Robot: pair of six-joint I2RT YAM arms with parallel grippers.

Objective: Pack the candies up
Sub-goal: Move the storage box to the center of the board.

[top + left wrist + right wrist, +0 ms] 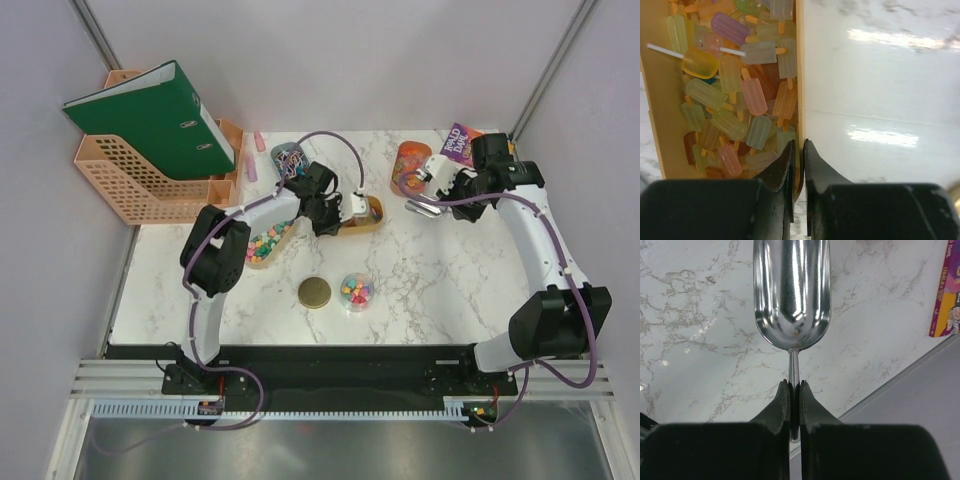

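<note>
candies (740, 100) heaped in wooden tray (652, 125) beyond gold lid (314, 292), more in clear jar (369, 300) just right of lid. left gripper (799, 145) pinched narrow on tray wall. right gripper (794, 385) clamped on scoop (791, 290) handle, beyond lid, rightward.

Small translucent popsicle-shaped candies (754, 95) in pink, green, yellow, orange and purple lie loosely heaped, sticks pointing all ways, in a tan oval wooden tray (652, 125). More mixed-colour candies fill an upright clear round jar (356, 308).
</note>
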